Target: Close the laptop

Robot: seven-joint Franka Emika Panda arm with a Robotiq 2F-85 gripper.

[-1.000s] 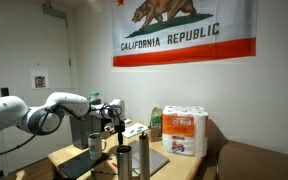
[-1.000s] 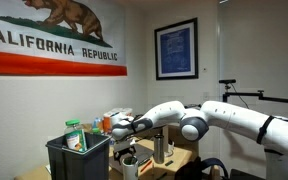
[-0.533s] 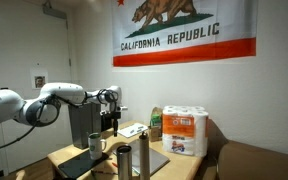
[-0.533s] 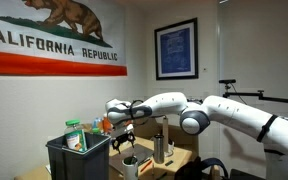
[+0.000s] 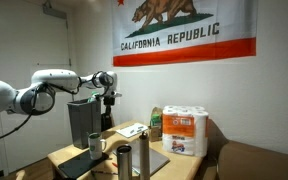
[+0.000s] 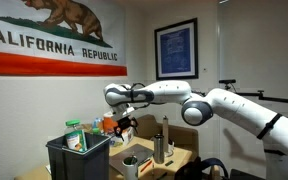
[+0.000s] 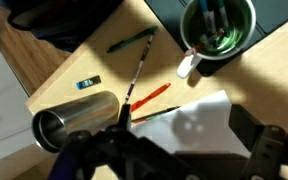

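While the gripper [image 5: 109, 96] hangs high above the wooden surface [image 7: 94, 50], beside the tall dark box [image 5: 81, 122], its jaws look spread in the blurred wrist view, with nothing between them. The laptop [image 5: 156, 160] lies flat, lid down, behind a metal bottle [image 5: 142, 157], well below the gripper.

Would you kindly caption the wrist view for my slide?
End effector above a wooden table with pens, a steel tumbler and a green mug.
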